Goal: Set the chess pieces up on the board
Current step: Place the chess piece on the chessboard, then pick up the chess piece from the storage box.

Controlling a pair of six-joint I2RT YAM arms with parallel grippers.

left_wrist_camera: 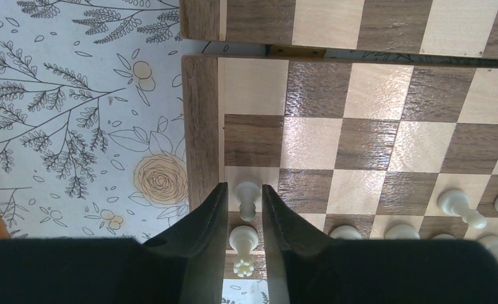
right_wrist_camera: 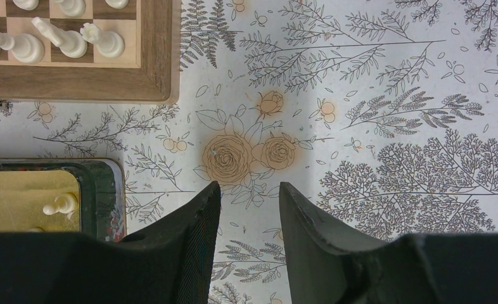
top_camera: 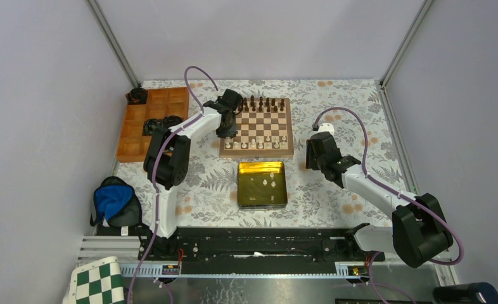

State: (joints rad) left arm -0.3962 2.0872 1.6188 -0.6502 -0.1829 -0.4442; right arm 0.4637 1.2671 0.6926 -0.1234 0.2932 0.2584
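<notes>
1. Tabletop (top_camera: 360, 107) under a floral cloth: the board (top_camera: 256, 123) at far centre, rims square to the arm bases. Dark pieces (top_camera: 262, 103) along its far rows, cream chess pieces (top_camera: 256, 144) filling the near two rows only in part.
2. Just before the board's near rim, between the two arms: a gold tin (top_camera: 262, 206) with a few loose cream pieces (top_camera: 273, 183) inside, judged the supply for the next pick.
3. Left hand (left_wrist_camera: 244, 187) low over the board's near-left corner, fingers parted narrowly astride a standing pawn, one square ahead of the corner rook (left_wrist_camera: 243, 239). Seemingly a sliver of gap on each side, so apparently not pinching. The pawn (left_wrist_camera: 248, 197) between the fingertips: safest exit judged straight up, not forward or sideways.
4. Right hand (right_wrist_camera: 249, 190) open and empty over bare cloth, right of the board and apart from its corner. Tin to its left and slightly nearer the bases. Loose pieces toward the tin's right side, so nearer this hand than the left one, with nothing between.
5. One tin piece (right_wrist_camera: 59, 204) in the right wrist view seemingly tipped over, long axis roughly in line with the fingers' closing direction. Wrist turn probably needed. Tin wall just beside it toward the hand, so little room there.
</notes>
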